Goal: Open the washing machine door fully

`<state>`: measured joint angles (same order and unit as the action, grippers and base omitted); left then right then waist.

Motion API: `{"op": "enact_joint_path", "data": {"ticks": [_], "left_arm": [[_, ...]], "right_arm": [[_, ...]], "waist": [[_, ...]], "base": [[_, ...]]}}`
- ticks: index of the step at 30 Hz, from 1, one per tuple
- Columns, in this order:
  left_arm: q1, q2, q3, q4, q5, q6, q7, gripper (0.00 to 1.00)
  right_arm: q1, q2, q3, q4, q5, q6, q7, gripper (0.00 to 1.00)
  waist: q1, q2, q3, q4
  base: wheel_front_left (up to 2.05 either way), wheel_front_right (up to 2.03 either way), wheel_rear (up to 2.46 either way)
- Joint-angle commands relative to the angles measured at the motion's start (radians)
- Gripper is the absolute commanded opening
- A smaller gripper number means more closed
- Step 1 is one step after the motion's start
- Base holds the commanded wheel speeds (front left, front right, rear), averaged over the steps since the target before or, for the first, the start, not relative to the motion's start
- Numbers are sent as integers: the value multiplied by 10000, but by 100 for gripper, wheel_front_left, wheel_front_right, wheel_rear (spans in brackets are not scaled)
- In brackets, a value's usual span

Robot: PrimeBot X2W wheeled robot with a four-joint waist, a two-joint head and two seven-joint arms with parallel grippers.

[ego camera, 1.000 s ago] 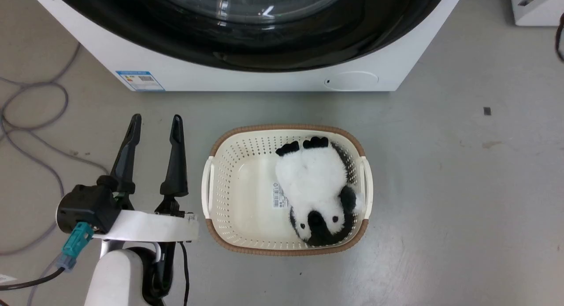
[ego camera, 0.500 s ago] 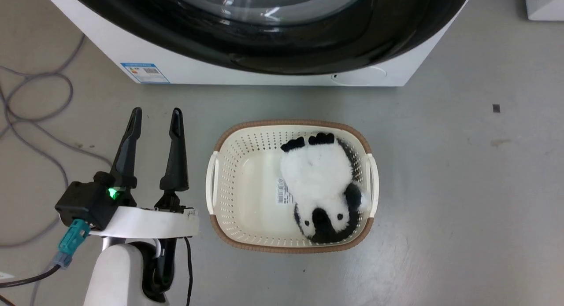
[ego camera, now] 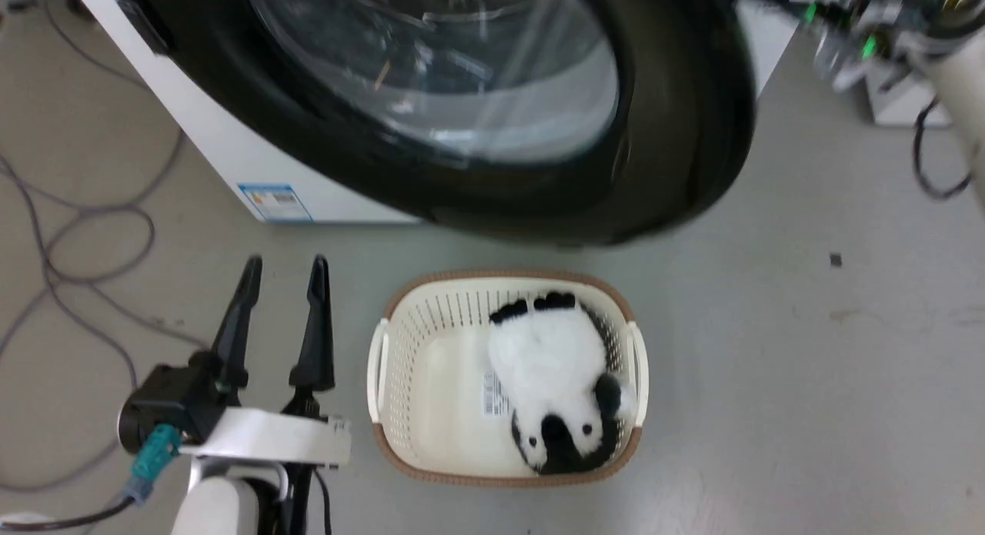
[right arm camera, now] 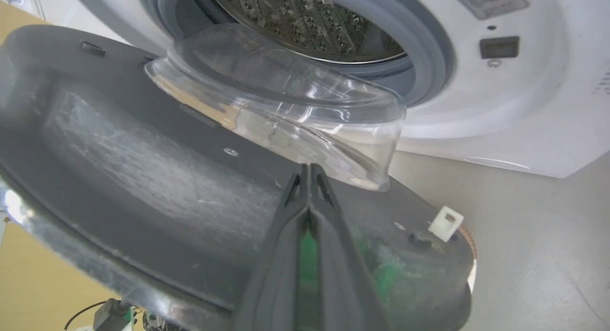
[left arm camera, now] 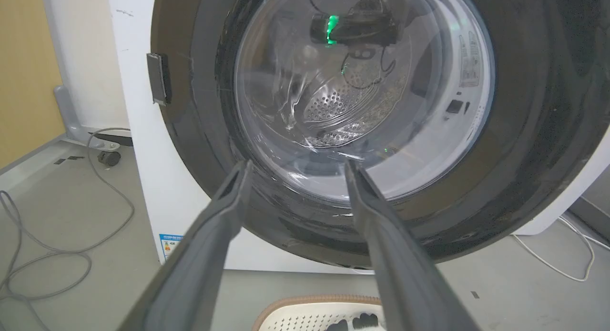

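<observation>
The washing machine door (ego camera: 677, 135), a glossy black disc with a clear glass bowl (ego camera: 462, 73) at its centre, stands partly swung out from the white washer (ego camera: 223, 158) and hangs above the basket. My left gripper (ego camera: 285, 265) is open and empty at the lower left, well short of the door. The left wrist view looks between its fingers (left arm camera: 296, 164) at the door's outer face (left arm camera: 190, 131). My right gripper (right arm camera: 310, 168) is shut, its tips against the door's grey inner face (right arm camera: 119, 155) just below the glass bowl (right arm camera: 286, 97). The steel drum (right arm camera: 305, 21) lies open behind.
A cream laundry basket (ego camera: 400, 396) with a black-and-white plush toy (ego camera: 558, 366) sits on the floor below the door. Grey cables (ego camera: 77, 235) loop on the floor to the left. A pale box (ego camera: 900, 104) stands at the upper right beside my right forearm (ego camera: 958, 73).
The door has swung outward from the washer and now overhangs the floor near the basket. My right arm has entered the head view at upper right. The camera shifted; the left gripper stays open.
</observation>
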<state>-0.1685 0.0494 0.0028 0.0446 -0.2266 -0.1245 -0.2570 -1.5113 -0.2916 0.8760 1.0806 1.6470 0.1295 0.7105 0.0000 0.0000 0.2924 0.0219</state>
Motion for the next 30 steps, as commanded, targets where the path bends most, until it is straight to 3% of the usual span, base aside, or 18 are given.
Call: {"op": "enact_joint_path", "data": {"ticks": [1,13,30], "left_arm": [[185,8,21,48,115,66,-47,100],[1294,8,-155,430,552,107,-47,100],[1710,8,-367,524,453,148,-47,100]], "right_arm": [[465,-15,17,-203,100,12,105,0],[3539,-481,142,-2814,874,12,370,0],[5614,-640,1289,-7191,1621,12,-717,0]], "waist": [[0,0,-419,31],[0,0,-1902,295],[0,0,-2174,303]], "base": [[0,0,0],[0,0,0],[0,0,0]]}}
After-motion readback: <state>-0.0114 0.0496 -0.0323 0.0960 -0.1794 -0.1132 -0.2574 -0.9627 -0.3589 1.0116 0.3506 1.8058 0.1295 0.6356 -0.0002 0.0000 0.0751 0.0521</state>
